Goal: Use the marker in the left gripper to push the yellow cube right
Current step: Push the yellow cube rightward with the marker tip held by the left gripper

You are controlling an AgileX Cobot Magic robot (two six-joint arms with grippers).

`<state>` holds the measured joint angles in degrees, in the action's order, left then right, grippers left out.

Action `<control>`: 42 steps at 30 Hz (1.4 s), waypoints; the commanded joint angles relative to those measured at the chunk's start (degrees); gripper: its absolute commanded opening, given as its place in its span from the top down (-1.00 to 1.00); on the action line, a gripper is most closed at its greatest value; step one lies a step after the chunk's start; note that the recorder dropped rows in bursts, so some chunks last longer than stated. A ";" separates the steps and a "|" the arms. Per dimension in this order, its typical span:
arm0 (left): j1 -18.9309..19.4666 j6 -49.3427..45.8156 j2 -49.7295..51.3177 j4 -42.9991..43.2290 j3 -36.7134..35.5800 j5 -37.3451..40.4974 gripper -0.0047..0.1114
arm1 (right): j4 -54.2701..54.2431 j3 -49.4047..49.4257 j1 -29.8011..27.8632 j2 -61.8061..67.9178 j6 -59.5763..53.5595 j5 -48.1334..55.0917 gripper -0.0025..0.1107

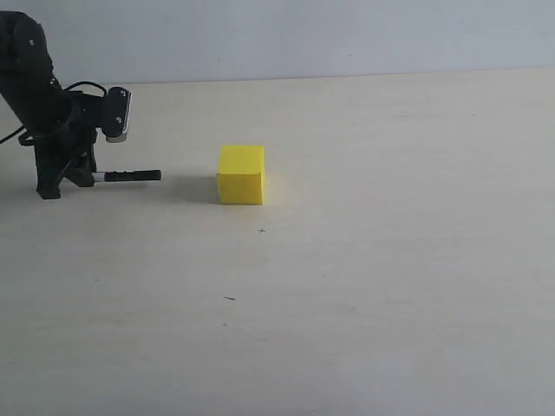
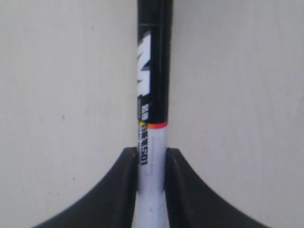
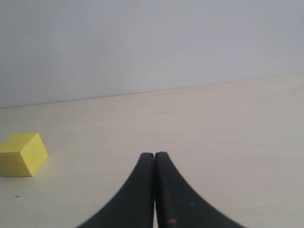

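The yellow cube (image 1: 240, 174) rests on the pale table, left of the middle; it also shows at the edge of the right wrist view (image 3: 22, 154). My left gripper (image 1: 87, 177) is low at the far left, shut on the marker (image 1: 132, 175), which lies level and points its black cap toward the cube, with a gap between cap tip and cube. In the left wrist view the fingers (image 2: 124, 190) clamp the white barrel of the marker (image 2: 153, 95). My right gripper (image 3: 155, 156) is shut and empty, out of the exterior view.
The light wooden table (image 1: 390, 260) stretches wide to the right of the cube. A grey wall (image 1: 303, 35) rises behind the far edge. A few tiny dark specks (image 1: 229, 298) mark the tabletop.
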<state>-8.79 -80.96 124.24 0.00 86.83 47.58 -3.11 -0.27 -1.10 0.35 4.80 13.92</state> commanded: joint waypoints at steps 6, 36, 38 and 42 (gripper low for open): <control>-6.81 -1.10 0.14 -6.71 0.77 -0.08 0.92 | 0.21 0.27 -0.29 -0.35 -0.15 -0.32 0.96; -15.26 15.69 0.41 -9.60 7.32 7.92 0.92 | 0.23 0.27 -0.29 -0.35 -0.15 -0.20 0.96; -16.30 15.69 0.41 -9.60 7.32 5.89 0.92 | 0.23 0.27 -0.29 -0.35 -0.15 -0.20 0.96; -18.20 16.40 0.97 -9.60 7.32 0.20 0.92 | 0.23 0.27 -0.29 -0.35 -0.15 -0.20 0.96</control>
<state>-25.72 -65.76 124.45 -9.63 93.77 51.58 -3.11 -0.27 -1.10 0.35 4.80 13.92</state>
